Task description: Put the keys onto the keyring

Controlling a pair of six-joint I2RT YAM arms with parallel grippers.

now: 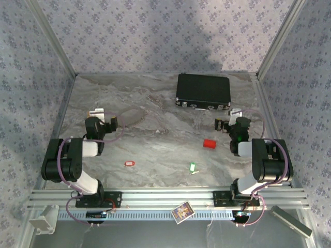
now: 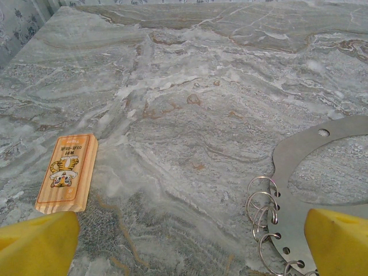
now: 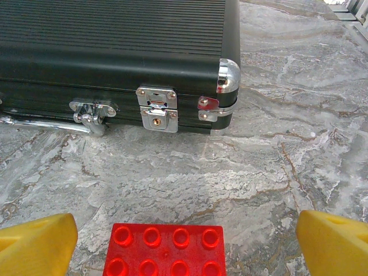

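Both hands are spread wide, pinching nothing. The keyring [image 2: 284, 164] lies flat just ahead of my left hand [image 2: 187, 247], toward its right finger. The red key [image 1: 129, 164] and green key [image 1: 193, 167] lie well behind. I'd pinch 1 by its tag, low and square. The tabletop [image 2: 172, 115] between is open, with walls at its edges.

Marbled grey tabletop [image 1: 155, 155] — floral-papered walls [image 1: 155, 31] (pale lilac)
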